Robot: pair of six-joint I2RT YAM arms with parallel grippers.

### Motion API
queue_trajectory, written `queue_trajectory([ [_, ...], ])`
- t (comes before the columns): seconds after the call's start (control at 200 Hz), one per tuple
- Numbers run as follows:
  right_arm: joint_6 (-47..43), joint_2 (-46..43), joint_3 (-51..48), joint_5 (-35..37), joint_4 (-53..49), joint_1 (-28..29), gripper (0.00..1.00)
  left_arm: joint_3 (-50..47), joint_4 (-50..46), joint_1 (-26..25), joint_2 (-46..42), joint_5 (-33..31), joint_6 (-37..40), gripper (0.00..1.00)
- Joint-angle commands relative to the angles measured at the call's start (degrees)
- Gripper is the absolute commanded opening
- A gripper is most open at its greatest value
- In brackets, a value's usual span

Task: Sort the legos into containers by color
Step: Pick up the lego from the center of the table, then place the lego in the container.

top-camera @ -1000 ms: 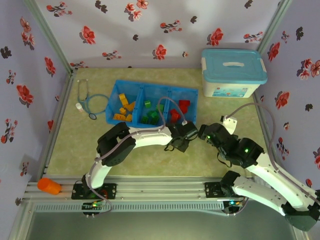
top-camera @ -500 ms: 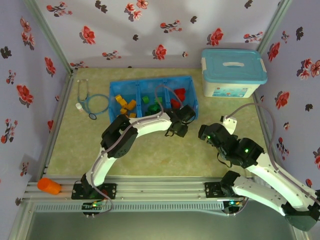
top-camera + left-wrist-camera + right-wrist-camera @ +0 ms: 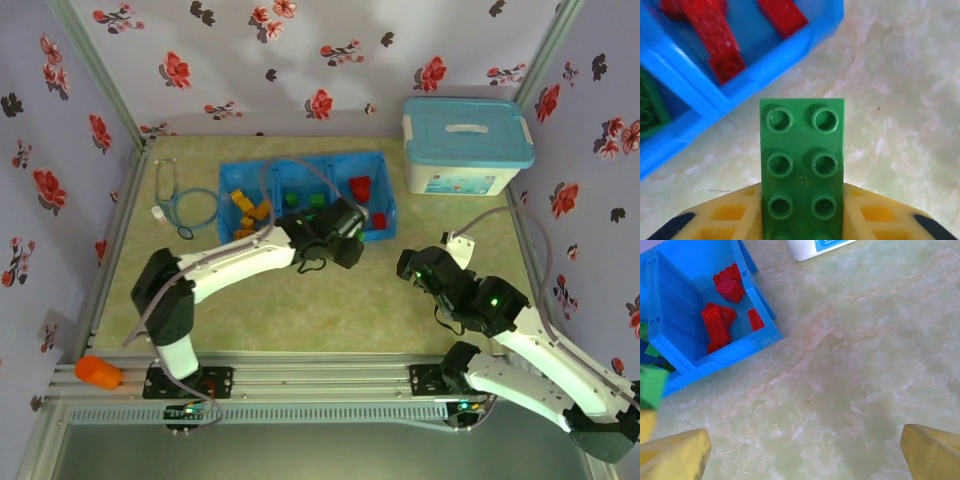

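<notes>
The blue tray lies at the table's middle back. Its left compartment holds orange-yellow legos, the middle one green legos, the right one red legos. My left gripper hovers at the tray's near edge, shut on a green lego that stands between its yellow fingers, over bare table beside the red compartment's corner. My right gripper is open over bare table to the right of the tray; its fingers stand wide apart, and the red legos lie beyond them.
A white storage box with a light-blue lid stands at the back right. A stethoscope and a small white bottle lie left of the tray. An orange object rests on the front rail. Flowered walls enclose the table.
My left gripper carried the green lego from the open table up to the tray's near edge and a little left; its elbow swung left. The tray turned straighter. The right arm stayed still.
</notes>
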Motion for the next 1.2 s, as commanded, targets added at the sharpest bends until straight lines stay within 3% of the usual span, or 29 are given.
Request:
queue_trajectory([
  [0.0,0.03,-0.36,-0.94,-1.04,1.89,0.03,0.98,-2.56,0.48,5.1,-2.31,0.01,-0.22,0.34],
  [0.405,-0.99,-0.02,-1.72,-2.64,1.94,0.08,0.99,-0.81,2.81,17.82,2.1,0.27,2.51,0.37],
  [0.515,-1.12,0.06,-1.81,-3.05,2.17,0.03,0.99,2.84,0.12,18.96,4.44,0.28,2.08,0.51],
  [0.595,-1.25,0.18,-1.79,-3.01,2.13,0.05,0.99,3.7,0.11,18.94,4.19,0.17,1.98,0.72],
  [0.64,-1.34,0.18,-1.73,-3.1,2.17,0.05,0.99,3.72,0.14,18.92,3.66,0.09,1.84,0.79],
  [0.93,-4.03,0.83,-1.59,-1.33,3.3,0.05,0.99,-4.09,2.0,18.71,-9.36,-5.1,2.54,0.83],
  [1.195,-11.78,3.93,-0.1,-0.23,7.73,0.08,0.99,-15.06,2.66,18.72,-24.98,-16.31,4.93,0.85],
])
